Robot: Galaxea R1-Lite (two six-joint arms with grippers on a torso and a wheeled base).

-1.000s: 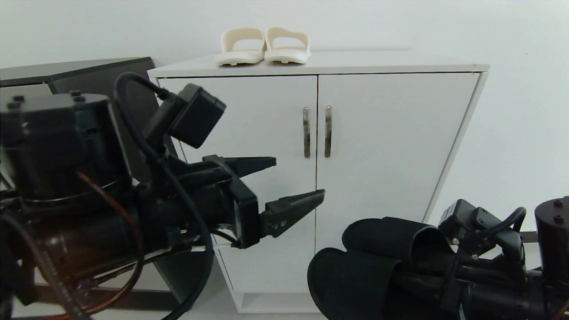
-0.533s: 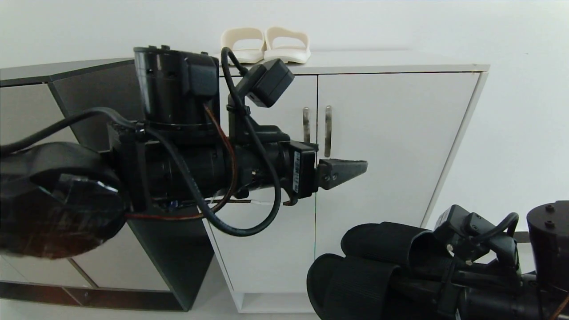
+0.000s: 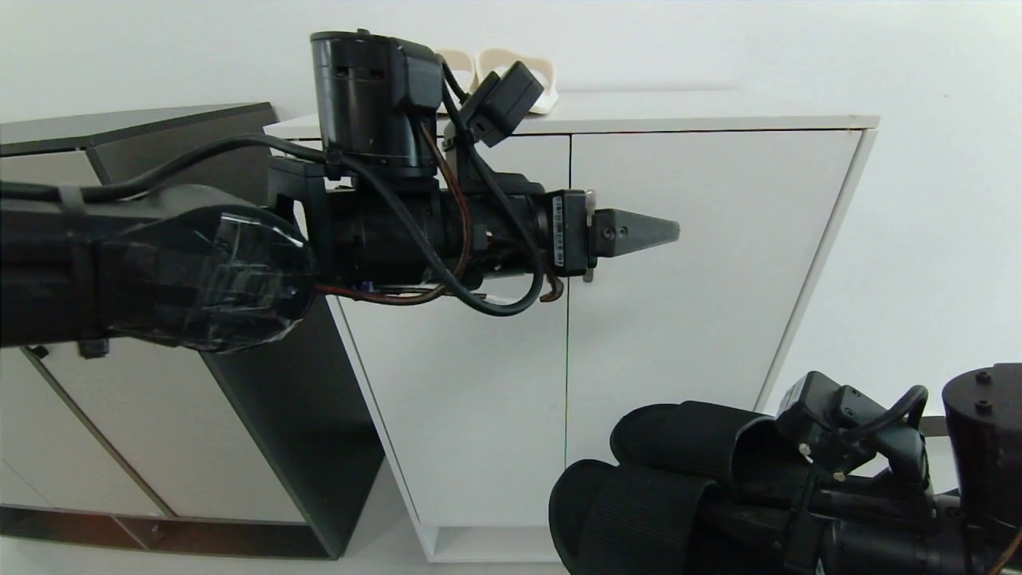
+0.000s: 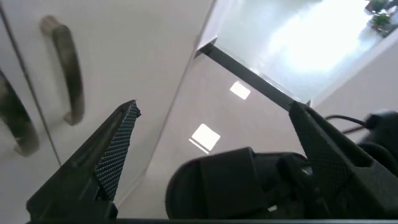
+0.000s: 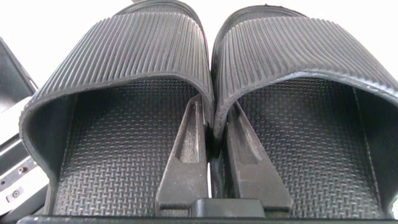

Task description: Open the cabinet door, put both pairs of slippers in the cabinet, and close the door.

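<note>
The white cabinet [image 3: 703,263] stands with both doors shut. In the head view my left gripper [image 3: 669,230] is level with the door handles and covers most of them. The left wrist view has this gripper [image 4: 214,111] open, with the two metal handles [image 4: 68,74] beside one finger and nothing held. My right gripper [image 5: 214,155] is shut on the pair of black slippers [image 5: 155,68], pinching their inner sides together. That pair [image 3: 639,479] hangs low in front of the right door. A cream pair of slippers [image 3: 547,84] rests on the cabinet top, partly hidden by my left arm.
A dark grey cabinet [image 3: 239,128] stands against the white cabinet's left side. A white wall [image 3: 942,200] lies behind and to the right, with open floor to the right of the cabinet.
My left arm has risen and swung right, from low on the left door up to handle height. The right arm with the black slippers has barely moved.
</note>
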